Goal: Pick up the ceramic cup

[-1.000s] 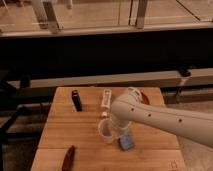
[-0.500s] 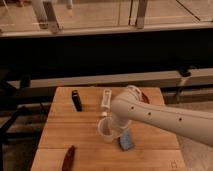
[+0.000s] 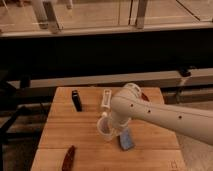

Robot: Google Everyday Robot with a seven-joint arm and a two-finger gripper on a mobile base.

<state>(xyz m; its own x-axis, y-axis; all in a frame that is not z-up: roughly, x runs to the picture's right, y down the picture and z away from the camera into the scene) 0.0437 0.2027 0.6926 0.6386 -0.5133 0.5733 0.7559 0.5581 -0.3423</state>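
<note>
The ceramic cup [image 3: 104, 128] is small, pale and round-rimmed, and stands near the middle of the wooden table [image 3: 55, 132]. My gripper [image 3: 109, 121] is at the end of the white arm that reaches in from the right. It sits right at the cup, over its right side, and hides part of it. The arm covers the gripper's tip.
A flat blue rectangular object [image 3: 126, 140] lies just right of the cup. A black block [image 3: 76, 100] and a white elongated object [image 3: 106, 98] lie at the back. A sliver of the orange-red bowl [image 3: 145, 97] shows behind the arm. A dark red object [image 3: 68, 158] lies at the front left.
</note>
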